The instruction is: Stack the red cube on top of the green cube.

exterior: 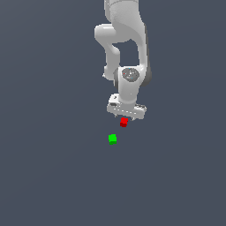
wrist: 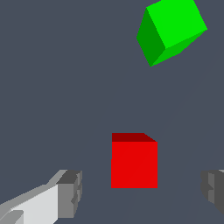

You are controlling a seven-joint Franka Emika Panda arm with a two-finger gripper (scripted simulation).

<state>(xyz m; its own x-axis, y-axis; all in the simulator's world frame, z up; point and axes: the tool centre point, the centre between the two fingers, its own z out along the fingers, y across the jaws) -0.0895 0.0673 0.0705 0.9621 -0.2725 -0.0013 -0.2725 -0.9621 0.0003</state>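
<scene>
The red cube sits on the dark grey floor directly under the white gripper. In the wrist view the red cube lies between the two grey fingertips, with a gap on each side, so the gripper is open and touches nothing. The green cube rests on the floor a short way from the red one, nearer the camera and slightly toward the exterior view's left. It appears turned at an angle in the wrist view, as the green cube.
The white arm rises above the gripper to the top of the exterior view. A plain dark grey floor surrounds both cubes.
</scene>
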